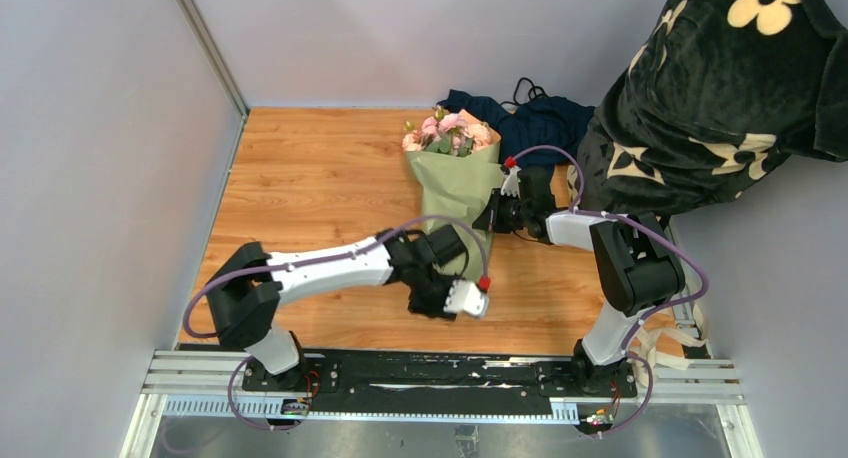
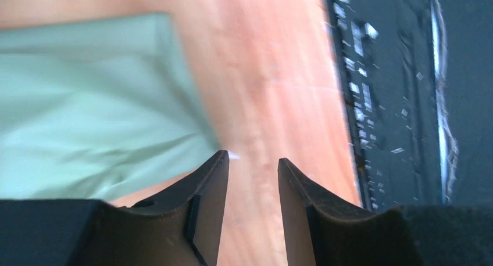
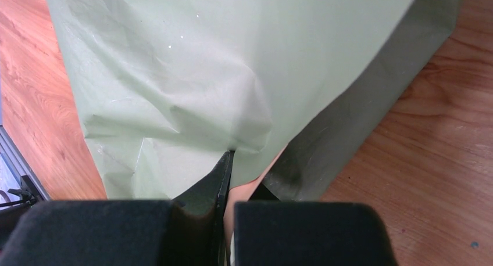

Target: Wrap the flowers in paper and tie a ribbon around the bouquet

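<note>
Pinching paper (image 3: 192, 74) edge: right end effector (image 3: 228, 158), clamped tight; left end effector (image 2: 253, 164) half-open, empty; one bouquet (image 1: 452, 163).

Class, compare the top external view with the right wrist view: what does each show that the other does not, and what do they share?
Only the top external view shows the pink flowers at the wide end of the paper, the left arm, and a dark navy cloth behind the blooms. Only the right wrist view shows, close up, the right gripper with its fingers shut on a creased edge of the paper. Both views show the sage-green paper lying on the wooden table.
</note>
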Robot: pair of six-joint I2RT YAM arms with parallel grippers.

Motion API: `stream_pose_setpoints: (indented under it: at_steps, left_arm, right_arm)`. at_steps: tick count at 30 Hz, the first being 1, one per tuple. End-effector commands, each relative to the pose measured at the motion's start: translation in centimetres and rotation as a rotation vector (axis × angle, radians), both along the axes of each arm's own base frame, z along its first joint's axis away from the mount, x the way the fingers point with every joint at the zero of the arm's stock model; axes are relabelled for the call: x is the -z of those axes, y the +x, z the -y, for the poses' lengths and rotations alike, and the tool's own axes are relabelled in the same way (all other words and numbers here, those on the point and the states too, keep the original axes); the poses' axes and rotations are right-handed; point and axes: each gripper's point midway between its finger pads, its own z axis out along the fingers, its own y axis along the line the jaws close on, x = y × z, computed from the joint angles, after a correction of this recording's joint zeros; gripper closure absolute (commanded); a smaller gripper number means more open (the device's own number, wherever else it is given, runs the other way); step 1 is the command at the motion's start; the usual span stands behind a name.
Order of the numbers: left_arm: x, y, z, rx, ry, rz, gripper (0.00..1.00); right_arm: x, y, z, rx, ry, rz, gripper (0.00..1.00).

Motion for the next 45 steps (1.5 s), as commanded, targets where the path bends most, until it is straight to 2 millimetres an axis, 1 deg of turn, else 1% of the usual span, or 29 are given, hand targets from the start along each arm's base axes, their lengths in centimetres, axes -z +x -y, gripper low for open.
stream_pose_setpoints:
  at_steps: [1,2,3,5,7,8,10,13,15,19,23,25,27,29,30,31,32,33,35,36,37,38,39,40,42,44,45]
  left_arm:
    - [-6.9,6.4,1.9,-0.196,-0.223,0.032,0.57]
    - [-7.3,8.7,2.1,-0.275,-0.246,0.051,0.59]
    - [-7.0,10.7,2.2,-0.346,-0.248,0.055,0.61]
    - [-6.4,13.5,2.1,-0.429,-0.234,0.053,0.65]
    - [-5.0,14.9,2.0,-0.480,-0.209,0.027,0.66]
    - [-3.8,15.5,2.1,-0.499,-0.188,0.011,0.66]
    - [-2.2,16.6,2.0,-0.537,-0.162,0.006,0.66]
    - [-0.4,18.6,1.5,-0.604,-0.142,0.009,0.66]
    - [0.3,20.1,0.6,-0.650,-0.131,0.014,0.67]
    - [0.7,22.6,-1.4,-0.731,-0.134,0.013,0.67]
    - [0.5,24.7,-3.1,-0.786,-0.151,-0.010,0.66]
    - [0.1,26.3,-3.7,-0.823,-0.176,-0.006,0.63]
    - [-0.1,28.9,-4.9,-0.893,-0.191,0.021,0.60]
    - [-1.0,31.6,-6.1,-0.973,-0.209,0.048,0.60]
    - [-1.7,32.3,-6.6,-0.995,-0.221,0.052,0.60]
    - [-2.8,32.3,-6.8,-0.992,-0.236,0.052,0.60]
    - [-4.0,31.8,-6.5,-0.964,-0.261,0.056,0.60]
    - [-5.3,30.6,-6.0,-0.923,-0.295,0.061,0.60]
    - [-6.9,27.7,-5.3,-0.843,-0.330,0.115,0.59]
    - [-7.1,25.6,-4.8,-0.786,-0.319,0.154,0.59]
    - [-7.0,23.0,-3.4,-0.699,-0.303,0.184,0.58]
    - [-6.0,20.4,-3.3,-0.630,-0.260,0.206,0.56]
    - [-6.0,18.4,-2.4,-0.560,-0.246,0.239,0.53]
    - [-5.1,16.3,-2.0,-0.502,-0.215,0.255,0.48]
    - [-3.9,13.2,-0.9,-0.412,-0.177,0.289,0.38]
    - [-2.8,11.3,0.1,-0.345,-0.134,0.324,0.30]
    - [-2.3,10.7,0.5,-0.327,-0.115,0.342,0.26]
  right_arm:
    - [0.2,0.8,0.8,0.010,-0.036,0.004,1.00]
    - [0.2,0.8,0.8,0.008,-0.038,0.003,1.00]
    - [0.1,0.8,0.8,0.008,-0.038,0.002,1.00]
    - [0.0,0.9,0.8,0.010,-0.037,0.003,1.00]
    - [-0.1,1.0,0.7,0.009,-0.036,0.002,1.00]
    - [-0.2,1.1,0.7,0.007,-0.037,0.002,1.00]
    - [-0.2,1.2,0.7,0.004,-0.040,0.003,1.00]
    - [0.0,1.1,0.7,0.000,-0.046,-0.009,1.00]
    - [0.0,1.1,0.7,0.000,-0.046,-0.009,1.00]
    - [0.4,1.0,0.8,-0.008,-0.057,-0.016,1.00]
    - [0.7,1.1,0.8,-0.020,-0.067,-0.016,1.00]
    - [0.7,1.1,0.7,-0.031,-0.068,-0.017,1.00]
    - [0.6,1.2,0.5,-0.042,-0.065,-0.021,1.00]
    - [0.6,1.3,0.4,-0.048,-0.060,-0.022,1.00]
    - [0.5,1.3,0.3,-0.048,-0.057,-0.021,1.00]
    - [0.3,1.3,0.3,-0.047,-0.055,-0.019,1.00]
    - [0.3,1.3,0.3,-0.045,-0.051,-0.019,1.00]
    - [0.1,1.4,0.2,-0.043,-0.045,-0.013,1.00]
    - [-0.3,1.5,0.2,-0.037,-0.038,-0.008,1.00]
    - [-0.5,1.6,0.1,-0.033,-0.036,-0.002,1.00]
    - [-0.7,1.7,0.2,-0.027,-0.035,0.003,1.00]
    - [-0.8,1.8,0.2,-0.022,-0.035,0.005,1.00]
    - [-0.9,1.9,0.2,-0.016,-0.034,0.006,1.00]
    - [-1.0,2.0,0.2,-0.012,-0.033,0.009,1.00]
    - [-1.1,2.1,0.1,-0.004,-0.023,0.008,1.00]
    - [-1.2,2.2,-0.1,0.000,-0.009,0.008,1.00]
    - [-1.2,2.2,-0.2,0.003,-0.003,0.007,1.00]
